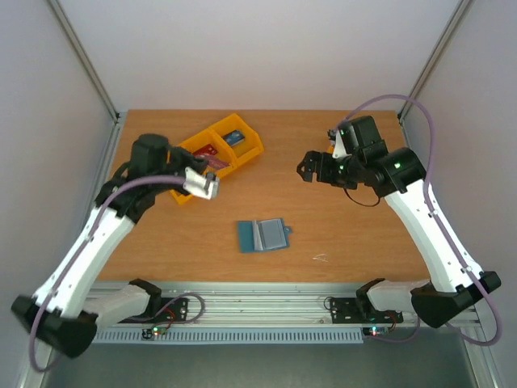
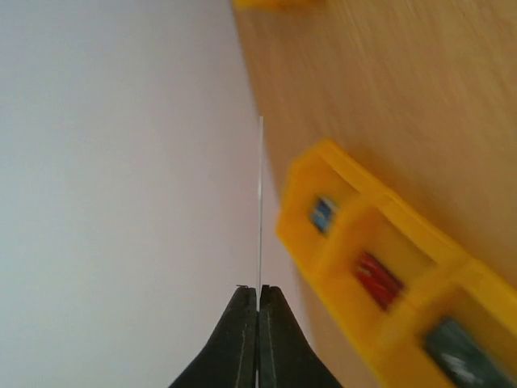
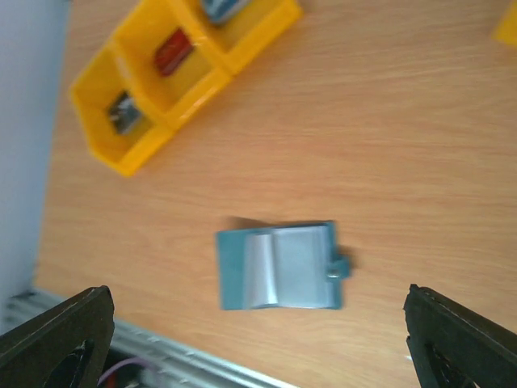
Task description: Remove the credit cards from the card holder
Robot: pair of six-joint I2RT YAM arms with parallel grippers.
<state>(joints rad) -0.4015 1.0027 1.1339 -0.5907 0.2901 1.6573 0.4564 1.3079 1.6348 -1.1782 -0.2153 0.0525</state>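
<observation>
The card holder (image 1: 263, 235) lies open and flat on the table, its light blue pockets facing up; it also shows in the right wrist view (image 3: 279, 267). My left gripper (image 1: 212, 187) hovers at the near end of the yellow bin (image 1: 242, 158). In the left wrist view the left gripper (image 2: 258, 291) is shut on a thin red card (image 2: 260, 202) seen edge-on. In the bin lie a blue card (image 2: 321, 212), a red card (image 2: 377, 277) and a dark grey card (image 2: 456, 352). My right gripper (image 1: 307, 170) is open and empty above the table, right of the bin; its fingers (image 3: 56, 339) frame the holder from above.
The three-compartment yellow bin (image 3: 194, 77) stands at the back left of the table. Another yellow object (image 3: 507, 28) shows at the right wrist view's edge. A small white scrap (image 1: 320, 258) lies near the front edge. Grey walls close the left, right and back.
</observation>
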